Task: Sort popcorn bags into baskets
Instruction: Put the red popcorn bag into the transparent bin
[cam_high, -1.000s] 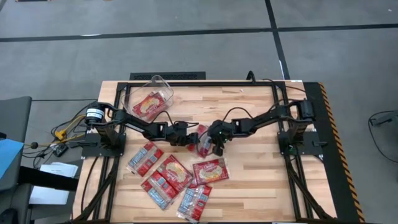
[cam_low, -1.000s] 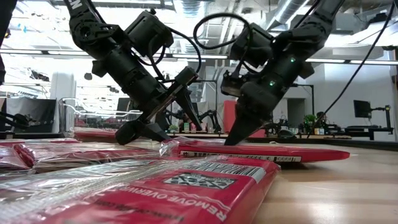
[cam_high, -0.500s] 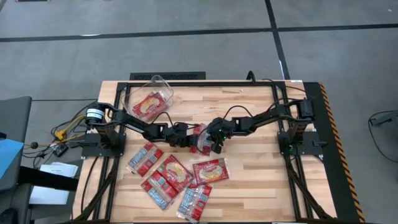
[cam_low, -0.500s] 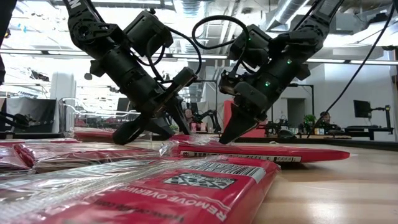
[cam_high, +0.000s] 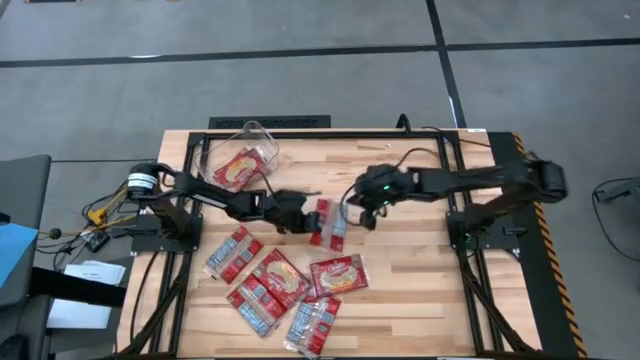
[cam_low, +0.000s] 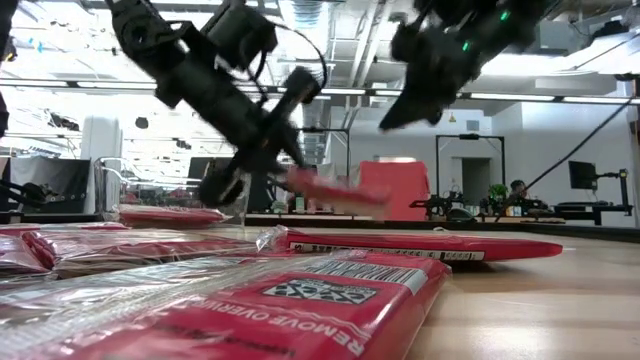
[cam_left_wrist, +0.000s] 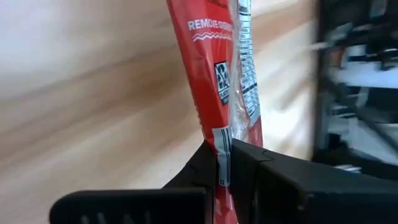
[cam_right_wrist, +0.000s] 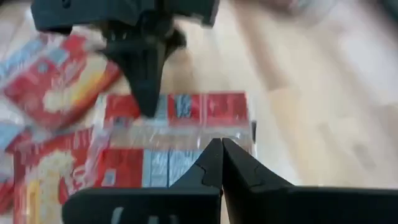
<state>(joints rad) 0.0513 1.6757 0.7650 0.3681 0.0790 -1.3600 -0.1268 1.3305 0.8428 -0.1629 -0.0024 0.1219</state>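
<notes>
Above the middle of the table hangs a red popcorn bag (cam_high: 329, 224), with my left gripper (cam_high: 306, 216) shut on it. In the low view the bag (cam_low: 335, 190) sticks out from that gripper (cam_low: 285, 178), above the table. My right gripper (cam_high: 354, 207) is shut and hovers high beside the bag, to its right (cam_low: 388, 118), touching nothing. The clear basket (cam_high: 262, 135) stands tilted at the far left with one bag (cam_high: 238, 168) in it. Several more bags (cam_high: 280, 276) lie flat on the near left of the table. My left gripper pinches the bag's edge (cam_left_wrist: 222, 144) that faces the table's left, between its two fingers. The fingers come slanting down from the left. The bag reaches away past the fingertips toward the right and is lifted off the table, about level.
Loose bags lie close below and near of the held one (cam_high: 338, 274), (cam_high: 233, 254), (cam_high: 313, 325). Bare wood (cam_high: 420, 260) fills the table's right half. Black frame rails (cam_high: 330, 133) run along the far edge and both sides.
My left gripper has shut on the bag's left edge and raised it off the table. My right gripper, whose tip stood on the bag, has risen well clear of it and drawn back toward the far right.
</notes>
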